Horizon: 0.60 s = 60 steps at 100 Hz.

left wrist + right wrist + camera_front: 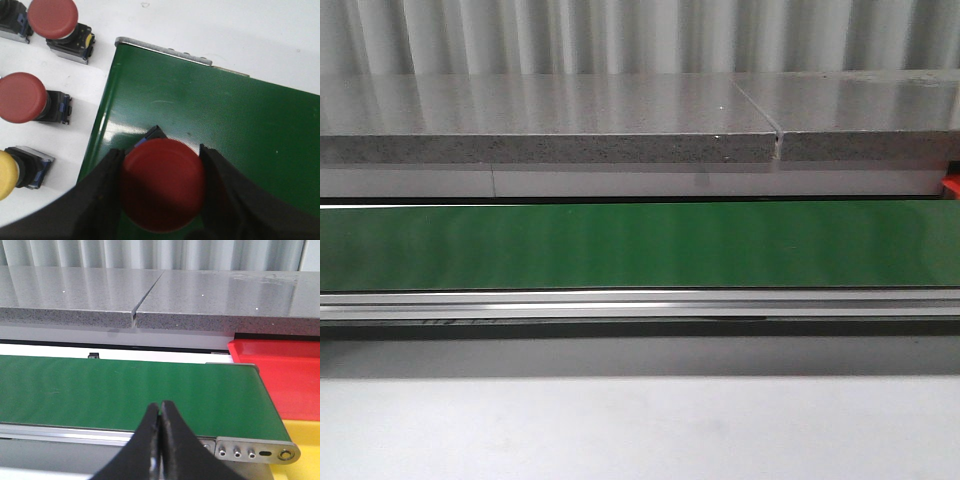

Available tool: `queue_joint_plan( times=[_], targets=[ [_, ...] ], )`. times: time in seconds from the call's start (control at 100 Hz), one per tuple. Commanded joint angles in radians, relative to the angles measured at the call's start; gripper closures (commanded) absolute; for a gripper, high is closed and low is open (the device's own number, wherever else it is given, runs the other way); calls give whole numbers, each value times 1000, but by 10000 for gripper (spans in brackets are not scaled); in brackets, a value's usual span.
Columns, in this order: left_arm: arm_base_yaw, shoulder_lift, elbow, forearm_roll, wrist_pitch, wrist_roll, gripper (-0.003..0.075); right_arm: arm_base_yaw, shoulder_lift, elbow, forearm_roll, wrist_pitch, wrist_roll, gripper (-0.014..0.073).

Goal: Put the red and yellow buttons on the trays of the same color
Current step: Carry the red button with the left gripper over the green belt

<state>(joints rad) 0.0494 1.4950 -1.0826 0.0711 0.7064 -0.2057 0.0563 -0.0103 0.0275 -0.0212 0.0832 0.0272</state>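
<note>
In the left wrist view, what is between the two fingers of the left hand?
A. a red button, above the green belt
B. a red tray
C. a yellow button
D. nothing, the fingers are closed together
A: the left hand has its two dark fingers on either side of a red button, with the green belt under it.

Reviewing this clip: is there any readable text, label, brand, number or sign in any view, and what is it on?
None can be read in any view.
Green belt: plain, no markings.
Red button in the left end effector: cap blank.
Loose buttons: no legible labels; bodies too small to tell.
Red tray and yellow tray: no print.
</note>
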Motion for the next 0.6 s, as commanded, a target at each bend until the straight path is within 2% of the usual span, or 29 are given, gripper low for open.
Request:
queue_joint_plan(
  times=[0.0, 0.11, 0.3, 0.37, 0.42, 0.59],
  targets=[
    [-6, -32, -36, 0, -53, 35, 729, -2, -6, -14, -2, -77, -2, 660],
    [-6, -32, -36, 0, -53, 39, 630, -2, -6, -14, -2, -77, -2, 660],
    [-6, -28, -36, -7, -46, 39, 308, -2, -6, -14, -2, -77, -2, 660],
    [-6, -28, -36, -7, -44, 39, 227, -2, -6, -14, -2, -77, -2, 660],
    [-6, -28, -36, -7, -44, 39, 205, -2, -6, -14, -2, -77, -2, 660],
    [-6, -28, -52, -9, -41, 39, 206, -2, -6, -14, -2, -77, -2, 660]
  ],
)
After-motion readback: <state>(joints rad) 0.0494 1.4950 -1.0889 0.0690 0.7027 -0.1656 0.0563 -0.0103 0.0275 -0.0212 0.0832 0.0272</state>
